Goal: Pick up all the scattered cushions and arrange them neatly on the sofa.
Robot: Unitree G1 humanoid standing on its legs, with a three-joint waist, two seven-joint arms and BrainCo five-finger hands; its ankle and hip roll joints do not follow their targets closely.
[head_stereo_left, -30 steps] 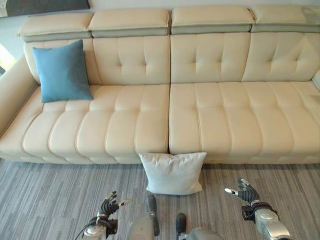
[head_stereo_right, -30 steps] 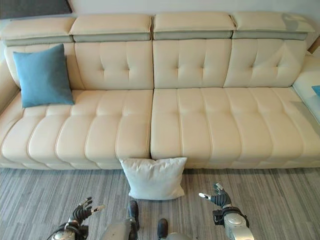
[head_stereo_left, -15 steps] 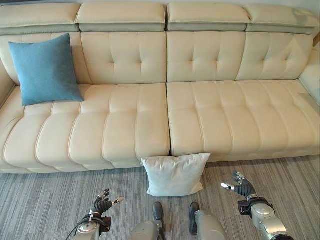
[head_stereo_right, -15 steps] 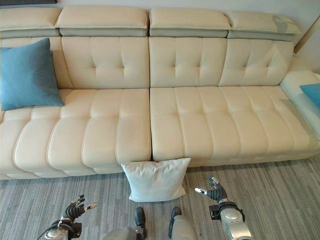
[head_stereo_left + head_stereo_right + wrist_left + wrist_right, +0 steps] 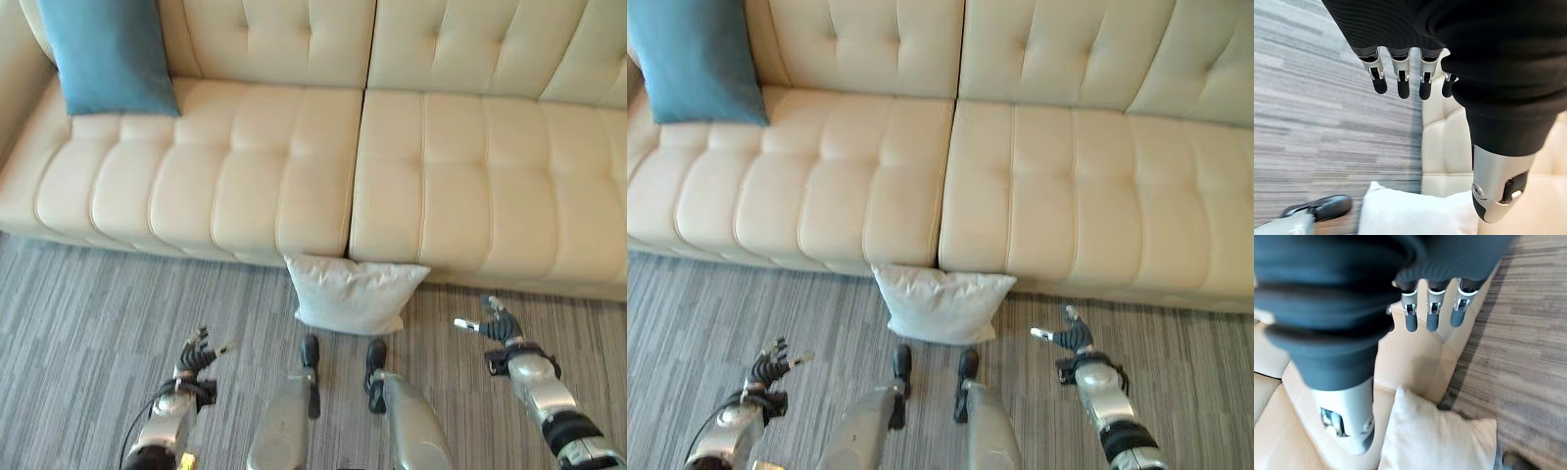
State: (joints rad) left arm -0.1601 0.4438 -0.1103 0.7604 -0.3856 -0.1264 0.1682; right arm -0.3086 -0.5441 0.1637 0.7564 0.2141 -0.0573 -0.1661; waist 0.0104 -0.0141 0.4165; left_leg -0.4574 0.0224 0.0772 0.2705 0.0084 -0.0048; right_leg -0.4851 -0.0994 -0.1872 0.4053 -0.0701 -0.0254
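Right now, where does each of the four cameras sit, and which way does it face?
Left eye view: on the head, looking down at the cream leather sofa, the square white cushion leaning on its front, and both hands.
Right eye view: beside it, same scene; blue cushion, left hand, right hand.
Left wrist view: along its own straight fingers over grey striped carpet.
Right wrist view: along its own straight fingers at the sofa's front.
Both wrist views share the white cushion.
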